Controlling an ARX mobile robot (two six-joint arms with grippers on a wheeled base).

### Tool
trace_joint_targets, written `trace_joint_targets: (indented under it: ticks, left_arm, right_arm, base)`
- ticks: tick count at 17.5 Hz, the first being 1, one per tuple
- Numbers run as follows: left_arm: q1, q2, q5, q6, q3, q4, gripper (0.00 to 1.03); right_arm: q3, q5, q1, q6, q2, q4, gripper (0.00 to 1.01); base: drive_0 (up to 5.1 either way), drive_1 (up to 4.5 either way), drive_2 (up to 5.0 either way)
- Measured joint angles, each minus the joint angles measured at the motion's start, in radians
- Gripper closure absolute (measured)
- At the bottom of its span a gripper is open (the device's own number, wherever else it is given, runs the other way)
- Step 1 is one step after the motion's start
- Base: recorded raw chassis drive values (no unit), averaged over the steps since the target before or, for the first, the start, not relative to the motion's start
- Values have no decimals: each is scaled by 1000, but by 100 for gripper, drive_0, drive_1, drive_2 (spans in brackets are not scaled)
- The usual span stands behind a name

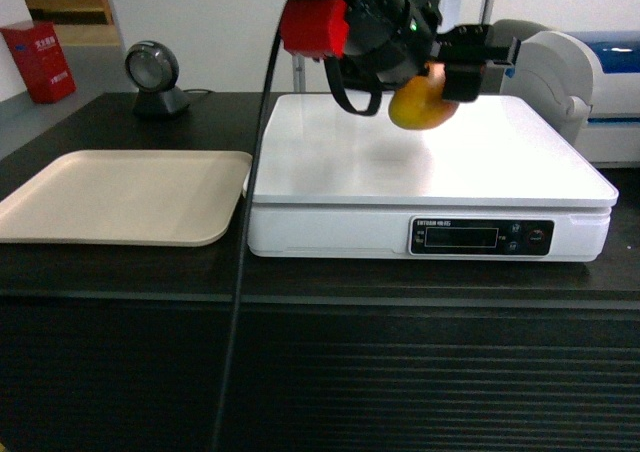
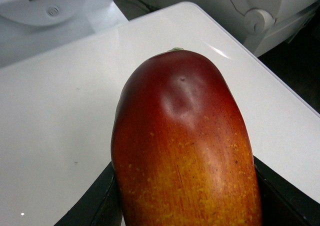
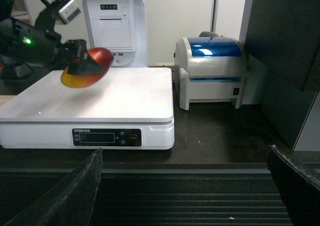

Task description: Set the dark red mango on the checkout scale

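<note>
My left pincer (image 1: 452,84): clamped on dark red mango (image 1: 420,102), above scale (image 1: 430,162) platter, toward its 1 o'clock corner; checkout (image 1: 320,372) beneath.

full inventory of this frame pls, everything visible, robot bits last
dark red mango: 1, red to orange-yellow, held above the scale's platter
scale: 1, white, dark display panel, on the checkout
checkout: 1, dark, ribbed front
tray: 1, beige, left of the scale
scanner: 1, grey, round head, behind the tray
label printer: 1, white with blue lid, right of the scale
red box: 1, far left background
left pincer: 1, black, shut on the mango
right pincer: 1, black, open, low before the counter
</note>
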Motion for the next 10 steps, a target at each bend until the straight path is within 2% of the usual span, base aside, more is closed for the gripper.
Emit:
trace_joint_targets:
  ticks: [5, 7, 10]
  left_arm:
    - [-21, 112, -78, -122, 126, -79, 42]
    - [-22, 123, -96, -185, 164, -106, 42]
    - [-23, 134, -119, -237, 193, -147, 42]
  right_arm:
    - [0, 0, 0, 0, 0, 0, 3]
    - [0, 0, 0, 0, 0, 0, 3]
    - [0, 0, 0, 0, 0, 0, 3]
  base:
    - [0, 0, 0]
    - [0, 0, 0]
    - [0, 0, 0]
